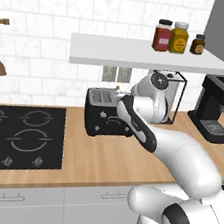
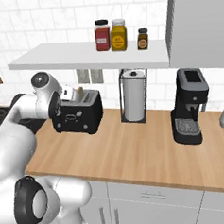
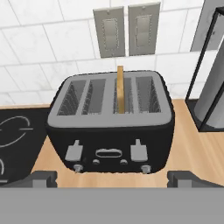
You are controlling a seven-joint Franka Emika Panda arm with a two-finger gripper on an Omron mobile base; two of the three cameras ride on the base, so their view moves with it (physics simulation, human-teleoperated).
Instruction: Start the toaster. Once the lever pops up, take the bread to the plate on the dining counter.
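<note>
black and boxy, the toaster (image 3: 111, 122) sits on the wood counter (image 1: 102, 158) against the tiled wall, between the stovetop (image 1: 17, 136) and the paper towel holder (image 2: 133, 96). it has four slots under a grey top, with two grey levers (image 3: 73, 152) and small knobs on the front face. the bread (image 3: 120, 89), a thin tan slice seen edge-on, stands upright in the third slot from the left in the hand view and pokes up above the top. both levers look level with each other, so the toaster seems not yet started, though that is a judgement. the gripper (image 3: 111, 177) hovers in front of the toaster's face with its jaws spread wide, holding nothing and touching nothing. everything appears left to do: pressing a lever down, waiting for the pop, lifting the slice out, and carrying it to the plate.
</note>
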